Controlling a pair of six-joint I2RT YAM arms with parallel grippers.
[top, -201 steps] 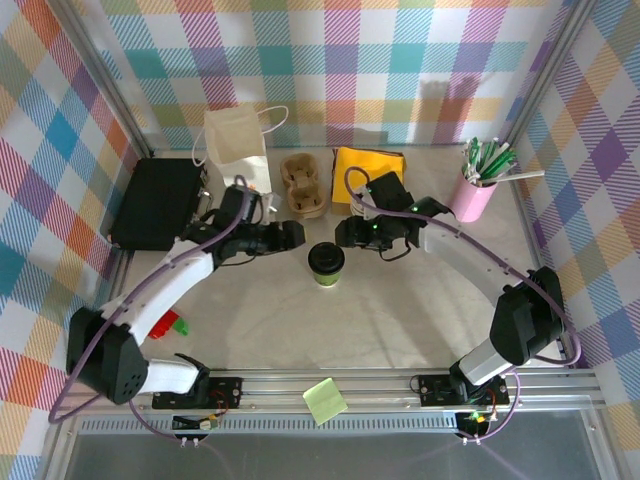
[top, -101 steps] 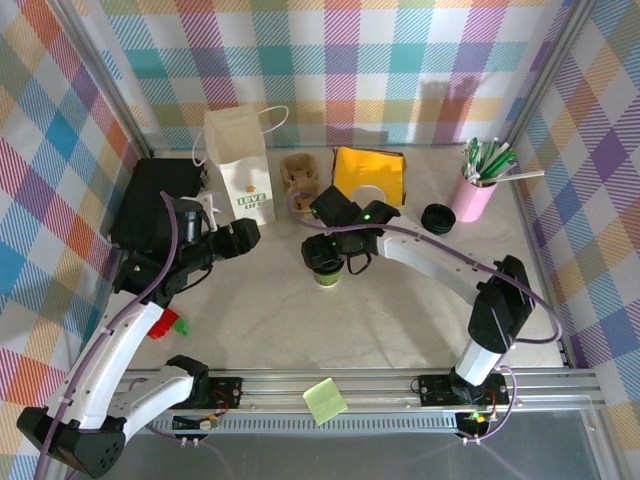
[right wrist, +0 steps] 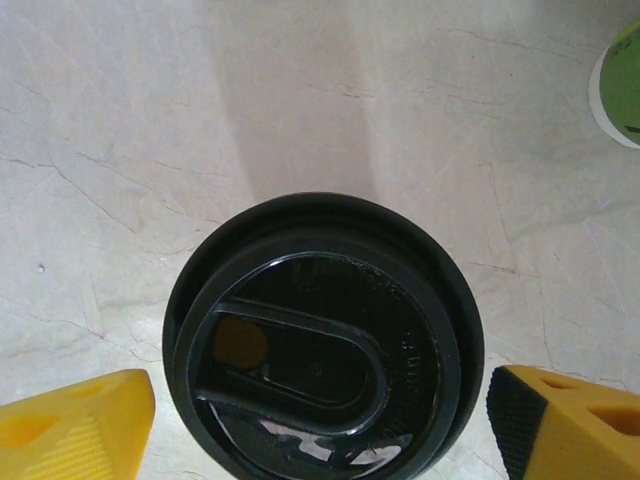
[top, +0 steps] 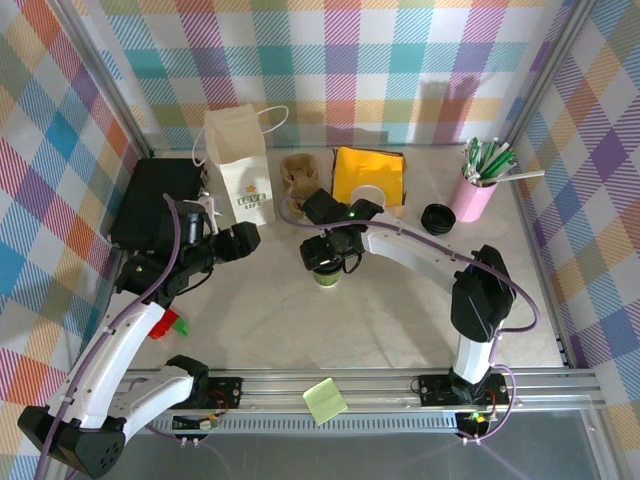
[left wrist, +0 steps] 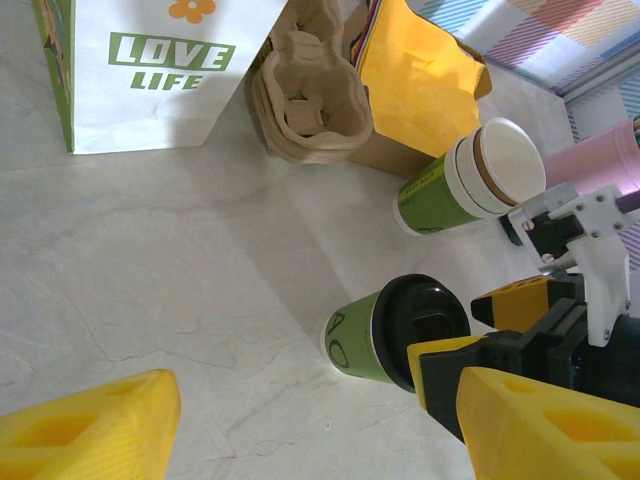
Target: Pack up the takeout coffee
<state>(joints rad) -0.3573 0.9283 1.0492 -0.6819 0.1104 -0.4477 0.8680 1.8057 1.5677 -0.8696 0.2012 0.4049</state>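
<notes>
Overhead view, 12 o'clock = far wall.

1. The takeout coffee (top: 326, 276) stands upright near the table's centre, black lid on. The left wrist view shows a green wall with a white foot (left wrist: 352, 340). The right wrist view looks straight down on the lid (right wrist: 320, 345).
2. The right gripper (top: 322, 256) hangs directly over the cup. Its 2 yellow fingertips (right wrist: 75, 420) sit at 9 and 3 o'clock of the lid with bare table visible on each side. Jaws apart, nothing clamped.
3. The left gripper (top: 245, 240) is at 9 o'clock of the cup, near but apart. Its fingers (left wrist: 90, 430) are spread wide with only tabletop between them (left wrist: 310, 430); it holds nothing.
4. The white paper bag (top: 240, 165), printed "LOVE LIFE", stands upright at 11 o'clock of the cup, well apart from it.
5. The brown pulp cup carrier (top: 298, 172) is at 12 o'clock of the cup, just beside the bag.
6. A stack of lidless green-and-white cups (top: 368, 195) sits at 1 o'clock, against the yellow packet (top: 368, 168).
7. The spare black lid (top: 437, 217) lies at 2 o'clock; the pink cup of straws (top: 472, 196) is just beyond it.
8. The black case (top: 152, 200) is at 9 o'clock, by the left wall.
</notes>
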